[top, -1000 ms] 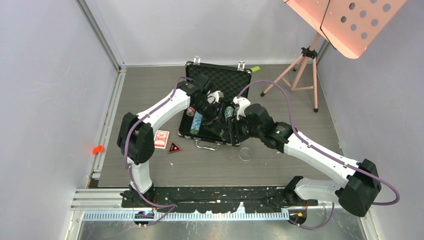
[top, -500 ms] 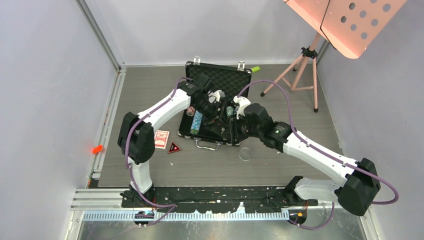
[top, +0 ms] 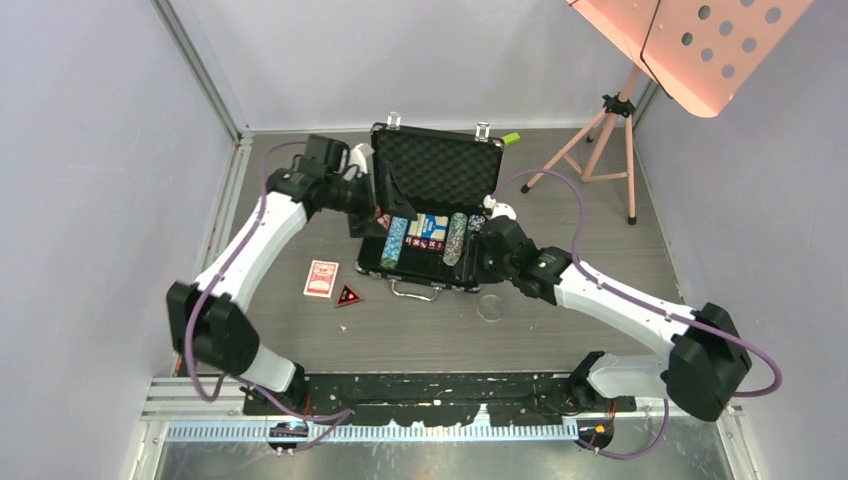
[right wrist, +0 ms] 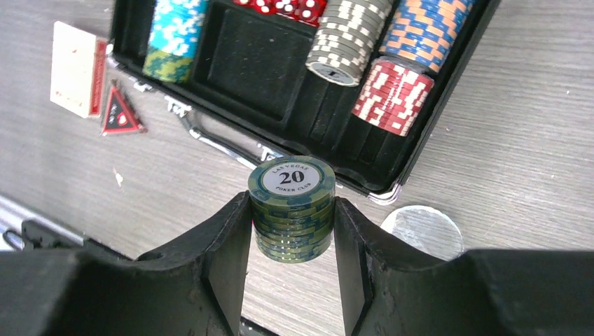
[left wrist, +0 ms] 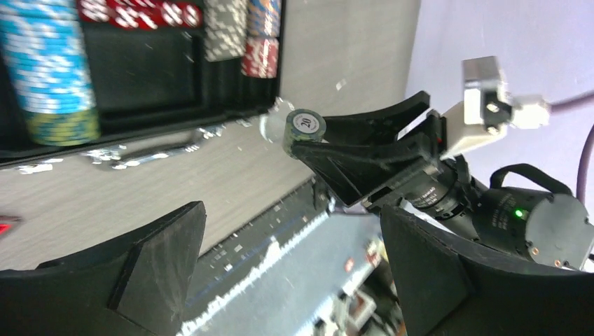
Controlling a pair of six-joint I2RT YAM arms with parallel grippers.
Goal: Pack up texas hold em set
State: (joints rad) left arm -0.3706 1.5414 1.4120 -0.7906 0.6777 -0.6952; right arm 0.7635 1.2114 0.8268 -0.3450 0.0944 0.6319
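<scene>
Right wrist shows right hand [right wrist: 292,218] gripping green chip stack [right wrist: 292,180], its sides covered; left hand [left wrist: 291,210] spread wide

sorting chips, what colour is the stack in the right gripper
Green chip stack, with lighter green edge marks; clearest in the right wrist view.

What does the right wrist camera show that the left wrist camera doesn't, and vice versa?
Right wrist only: the card deck. Left wrist only: the left jaws, open and empty, and the right arm seen from outside. Both: the right jaws holding the green chip stack, the open case and its blue chip stack.
</scene>
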